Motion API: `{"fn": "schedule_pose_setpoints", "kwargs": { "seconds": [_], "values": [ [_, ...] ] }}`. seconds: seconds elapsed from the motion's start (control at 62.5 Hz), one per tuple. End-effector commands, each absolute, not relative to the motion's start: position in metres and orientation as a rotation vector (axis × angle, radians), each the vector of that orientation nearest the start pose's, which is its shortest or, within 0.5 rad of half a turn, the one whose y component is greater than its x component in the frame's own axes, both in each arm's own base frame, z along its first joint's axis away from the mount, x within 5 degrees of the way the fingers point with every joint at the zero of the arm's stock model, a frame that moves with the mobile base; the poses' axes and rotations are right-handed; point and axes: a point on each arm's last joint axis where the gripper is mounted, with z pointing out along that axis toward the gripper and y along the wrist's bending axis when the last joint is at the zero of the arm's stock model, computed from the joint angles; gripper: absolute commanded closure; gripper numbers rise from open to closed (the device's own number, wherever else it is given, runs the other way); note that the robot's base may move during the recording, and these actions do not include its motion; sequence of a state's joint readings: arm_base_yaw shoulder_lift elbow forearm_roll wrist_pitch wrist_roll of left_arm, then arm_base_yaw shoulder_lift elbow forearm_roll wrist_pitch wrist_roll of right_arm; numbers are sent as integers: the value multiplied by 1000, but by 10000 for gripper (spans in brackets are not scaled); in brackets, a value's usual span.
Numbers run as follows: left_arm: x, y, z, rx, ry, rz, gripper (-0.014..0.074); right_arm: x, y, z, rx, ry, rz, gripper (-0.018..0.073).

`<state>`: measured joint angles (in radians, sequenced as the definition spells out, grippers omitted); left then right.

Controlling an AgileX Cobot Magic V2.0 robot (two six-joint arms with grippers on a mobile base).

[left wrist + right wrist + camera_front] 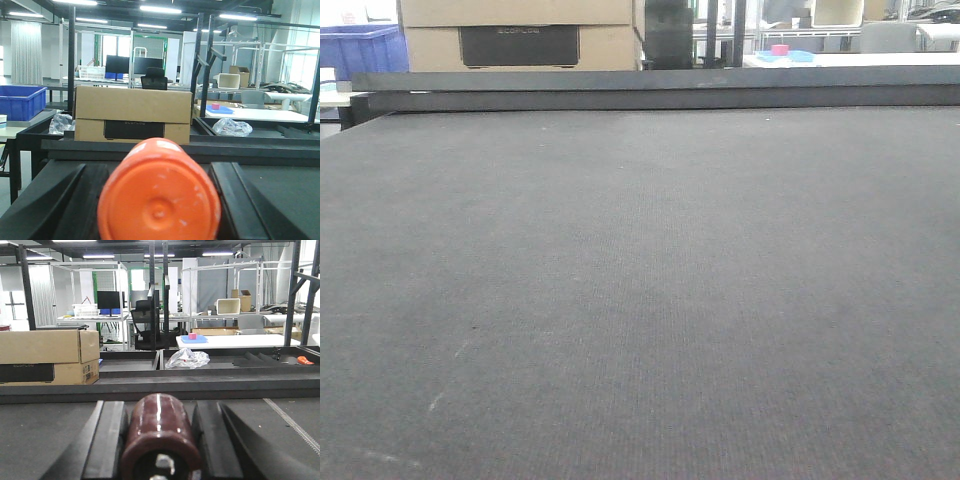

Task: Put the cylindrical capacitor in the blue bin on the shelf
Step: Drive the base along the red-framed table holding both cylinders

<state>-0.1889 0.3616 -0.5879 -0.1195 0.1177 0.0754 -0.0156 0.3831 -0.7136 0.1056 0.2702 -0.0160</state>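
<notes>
**Mia:** What is closest to us?

**Tom:** The left claw [152,170]. It is squeezed shut on the orange cylindrical capacitor [159,197]. We see the capacitor's round end, with a black finger [60,205] on each side.

**Mia:** And the other arm?

**Tom:** The right claw [160,405] grips a dark red shiny cylinder [160,432] the same way. We think that arm can just wait.

**Mia:** What is under them?

**Tom:** The dark grey felt table [640,300]. At its far edge runs a long black rail [250,149]. Behind the rail sits a brown cardboard box [132,112].

**Mia:** Where do we take the capacitor?

**Tom:** Far off on the left stands a blue plastic bin [20,102]. We guess that is the one. We cannot see a shiny shelf in these views.

**Mia:** So how do we do it well?

**Tom:** We hold on tight, because a smooth round thing can slip. We lift it high enough to pass over the rail. We swing left so we miss the box. Then we go down low inside the bin before we let go. If we drop it from high up, it may bounce or roll out.
</notes>
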Motion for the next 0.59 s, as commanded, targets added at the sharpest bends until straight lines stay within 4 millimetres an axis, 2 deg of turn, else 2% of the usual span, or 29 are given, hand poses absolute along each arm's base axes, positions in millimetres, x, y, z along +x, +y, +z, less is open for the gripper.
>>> {"fn": "schedule_pose_setpoints", "kwargs": {
  "seconds": [0.0, 0.576],
  "values": [
    [66, -14, 379, 110, 1340, -206, 707, 60, 2, 404, 48, 1392, 77, 725],
    [66, -14, 379, 110, 1340, -206, 707, 60, 2, 404, 48, 1392, 77, 725]
  ]
}}
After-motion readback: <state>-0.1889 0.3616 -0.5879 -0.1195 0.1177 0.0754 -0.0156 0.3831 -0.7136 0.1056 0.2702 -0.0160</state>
